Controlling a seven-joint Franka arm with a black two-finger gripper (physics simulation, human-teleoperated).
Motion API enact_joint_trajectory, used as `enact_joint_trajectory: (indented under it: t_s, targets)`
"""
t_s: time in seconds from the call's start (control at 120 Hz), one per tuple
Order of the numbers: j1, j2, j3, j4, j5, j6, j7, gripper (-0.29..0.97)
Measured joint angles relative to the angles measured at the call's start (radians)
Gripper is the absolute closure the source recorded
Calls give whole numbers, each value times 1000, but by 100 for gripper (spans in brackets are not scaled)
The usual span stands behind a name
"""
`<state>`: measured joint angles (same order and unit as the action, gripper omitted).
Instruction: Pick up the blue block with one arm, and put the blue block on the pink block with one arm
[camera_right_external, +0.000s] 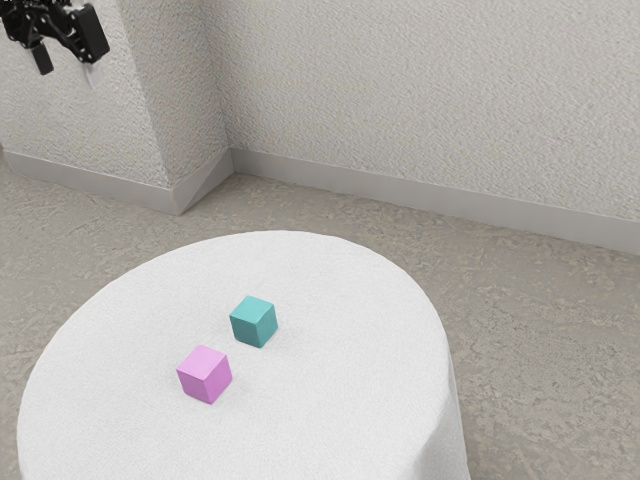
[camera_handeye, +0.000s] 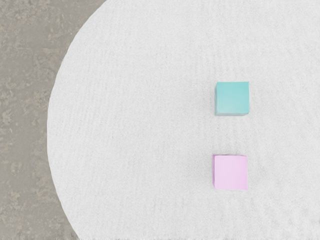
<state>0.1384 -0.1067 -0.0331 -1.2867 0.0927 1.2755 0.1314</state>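
Tally of things in sight:
- Blocks: two in all.
- One blue cube-shaped block (camera_right_external: 253, 321), teal in shade, plain matte faces.
- One pink cube-shaped block (camera_right_external: 204, 374), same plain matte faces.
- One round white cloth-covered counter (camera_right_external: 330, 285), carrying both blocks.
- One black claw (camera_right_external: 62, 42).
- Kinds counted: three. Colours among the blocks: two, one block each.

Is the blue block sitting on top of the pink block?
No, the blue block and the pink block rest apart on the white table, side by side.
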Motion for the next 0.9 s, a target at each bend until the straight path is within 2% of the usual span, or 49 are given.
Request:
enact_joint_trajectory:
  t_s: [0.217, 0.275, 0.392, 0.525, 0.567, 0.7, 0.808, 0.9]
  targets:
    - [4, 16, -1, -18, 1, -15, 7, 0]
    - [7, -30, -11, -133, 2, -3, 15, 0]
    - [-32, -292, -19, -547, 12, 157, 110, 0]
    - [-54, -358, -16, -675, 35, 222, 226, 0]
    - [-57, -334, -15, -708, 29, 258, 284, 0]
    - [-53, -158, -14, -762, -36, 423, 510, 0]
    - [-51, 24, -19, -704, -35, 520, 661, 0]
    - [-44, 72, -40, -700, -15, 595, 775, 0]
